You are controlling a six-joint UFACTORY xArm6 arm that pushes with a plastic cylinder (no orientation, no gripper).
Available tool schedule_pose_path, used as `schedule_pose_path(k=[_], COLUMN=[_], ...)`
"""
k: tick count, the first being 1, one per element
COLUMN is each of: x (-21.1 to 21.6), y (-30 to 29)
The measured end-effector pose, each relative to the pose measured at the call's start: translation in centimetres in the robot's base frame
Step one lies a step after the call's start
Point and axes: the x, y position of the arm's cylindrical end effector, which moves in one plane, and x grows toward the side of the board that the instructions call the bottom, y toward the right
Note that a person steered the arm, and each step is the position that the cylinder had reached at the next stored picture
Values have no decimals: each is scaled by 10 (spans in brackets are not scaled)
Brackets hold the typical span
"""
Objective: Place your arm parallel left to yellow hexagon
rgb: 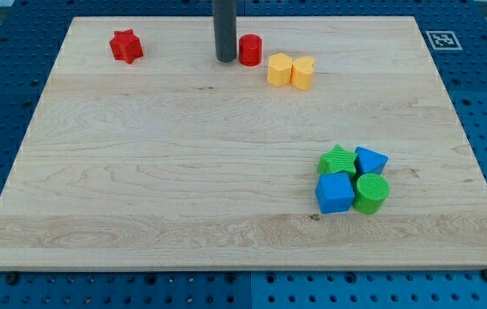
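Observation:
The yellow hexagon (279, 69) lies near the view's top, right of centre, touching a yellow heart-shaped block (302, 72) on its right. A red cylinder (250, 49) sits just up and left of the hexagon. My tip (225, 58) rests on the board right beside the red cylinder's left side, about 60 px to the left of the yellow hexagon and slightly higher in the view. The dark rod rises straight up out of the view's top.
A red star (126, 45) lies at the top left. A cluster sits at the lower right: green star (337, 160), blue triangle-like block (370, 160), blue cube (335, 192), green cylinder (371, 193). The wooden board (140, 197) lies on a blue perforated table.

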Motion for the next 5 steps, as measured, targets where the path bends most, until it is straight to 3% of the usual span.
schedule_pose_path(k=[2, 5], x=[0, 35], y=[43, -18])
